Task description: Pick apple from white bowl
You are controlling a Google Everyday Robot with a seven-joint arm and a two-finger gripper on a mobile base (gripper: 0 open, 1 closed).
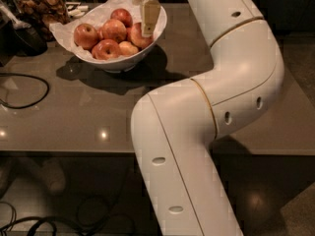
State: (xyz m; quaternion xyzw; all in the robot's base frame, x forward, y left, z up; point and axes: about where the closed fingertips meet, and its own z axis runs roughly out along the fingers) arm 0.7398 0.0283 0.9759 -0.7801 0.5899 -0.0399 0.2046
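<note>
The white bowl (114,63), lined with crinkled white paper, stands at the back left of the table and holds several red-orange apples. The largest show at the left (86,35) and in the middle (114,29). A smaller, paler apple (129,48) lies at the front. My gripper (147,31) hangs down into the right side of the bowl. It is directly in front of the rightmost apple (136,37), partly hiding it. I cannot tell whether it touches that apple.
A glass jar of brown snacks (42,6) stands behind the bowl at the left, beside a dark object (22,36). A black cable (19,90) loops on the grey table (88,117). My white arm (216,97) bends across the table's right half.
</note>
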